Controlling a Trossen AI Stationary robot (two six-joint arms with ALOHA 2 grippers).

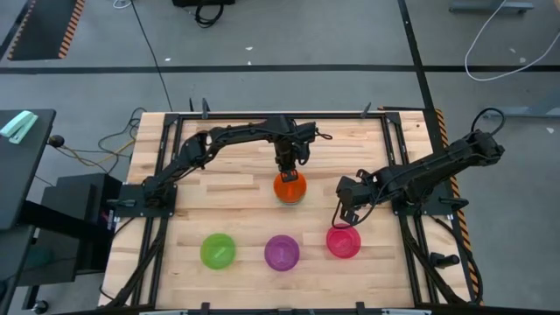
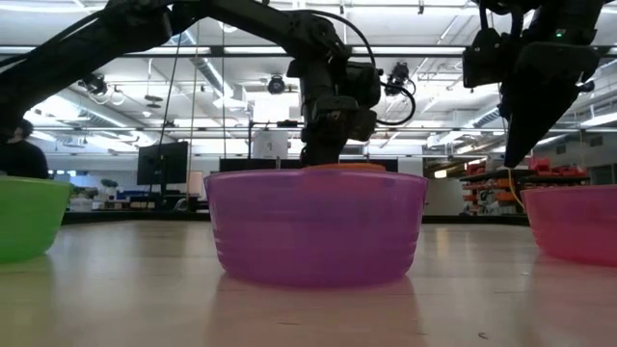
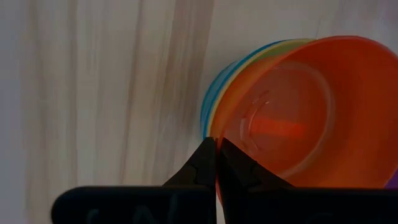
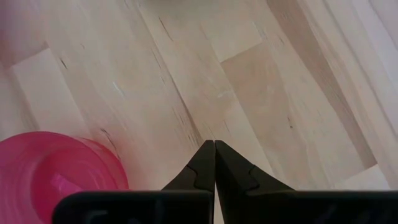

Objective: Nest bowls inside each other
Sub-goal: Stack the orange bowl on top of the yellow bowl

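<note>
An orange bowl (image 1: 290,187) sits at mid-table, nested in a yellow bowl (image 3: 219,99) and a blue bowl (image 3: 208,102), of which only the rims show. My left gripper (image 3: 216,142) is shut at the orange bowl's rim, reaching from the far side. Along the near edge stand a green bowl (image 1: 218,250), a purple bowl (image 1: 282,252) and a pink-red bowl (image 1: 343,241), each on its base. My right gripper (image 4: 214,143) is shut and hovers over bare wood just beyond the pink-red bowl (image 4: 50,174). My left gripper pinches the orange bowl's rim (image 3: 231,127) on the side nearest it, one finger (image 3: 233,165) inside the bowl and the other outside. The fingers come from above, pointing down. The purple bowl hides in the low view whether the stack rests on the table.
The wooden table (image 1: 236,210) has dark rails along its left and right sides. Free wood lies between the stack and the near row of bowls. A person (image 2: 19,154) stands in the room beyond the table, at the low view's left.
</note>
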